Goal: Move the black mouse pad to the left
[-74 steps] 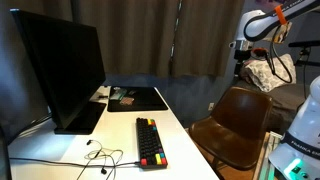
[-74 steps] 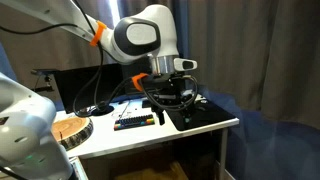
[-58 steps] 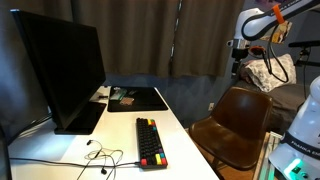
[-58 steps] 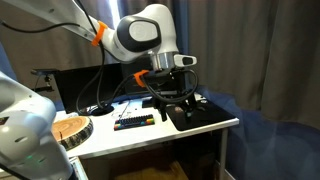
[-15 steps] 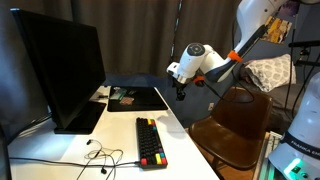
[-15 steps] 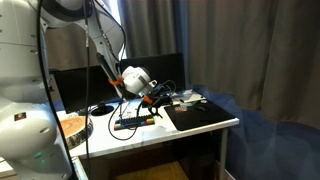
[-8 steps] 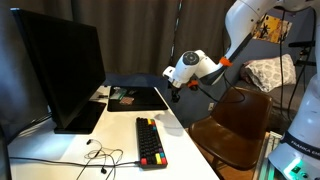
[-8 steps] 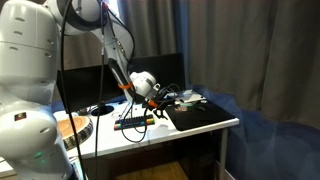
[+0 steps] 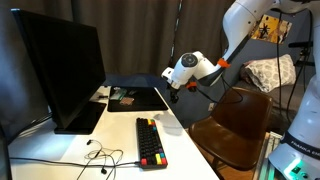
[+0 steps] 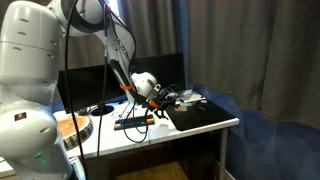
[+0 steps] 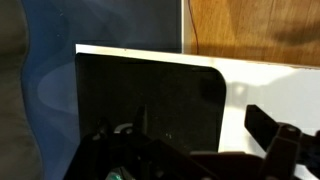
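Dropping from high above, the gripper now hangs at the edge of the black mouse pad. That pad lies flat at the white desk's far end, its long axis seemingly crosswise to the keyboard. In the wrist view the jaws look spread apart, holding nothing.

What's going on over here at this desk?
A robot arm is reaching down to the black mouse pad, which lies flat on the white desk past the keyboard and next to the monitor. Its jaws stand open over the pad's edge, holding nothing. The pad has not yet been grasped.
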Action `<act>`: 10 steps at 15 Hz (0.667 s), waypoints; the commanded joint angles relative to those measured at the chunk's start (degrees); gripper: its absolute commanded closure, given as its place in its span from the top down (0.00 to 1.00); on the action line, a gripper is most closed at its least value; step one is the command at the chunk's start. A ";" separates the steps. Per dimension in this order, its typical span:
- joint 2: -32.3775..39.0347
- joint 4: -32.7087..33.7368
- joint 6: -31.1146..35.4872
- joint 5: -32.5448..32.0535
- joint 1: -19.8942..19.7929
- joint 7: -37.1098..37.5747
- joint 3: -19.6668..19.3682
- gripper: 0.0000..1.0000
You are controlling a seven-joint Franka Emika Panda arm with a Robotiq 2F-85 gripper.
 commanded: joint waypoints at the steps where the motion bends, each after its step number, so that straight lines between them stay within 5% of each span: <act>1: 5.93 5.00 0.71 -3.12 0.56 3.73 -0.03 1.00; 10: 17.89 15.10 1.84 -6.61 0.25 7.38 -0.22 1.00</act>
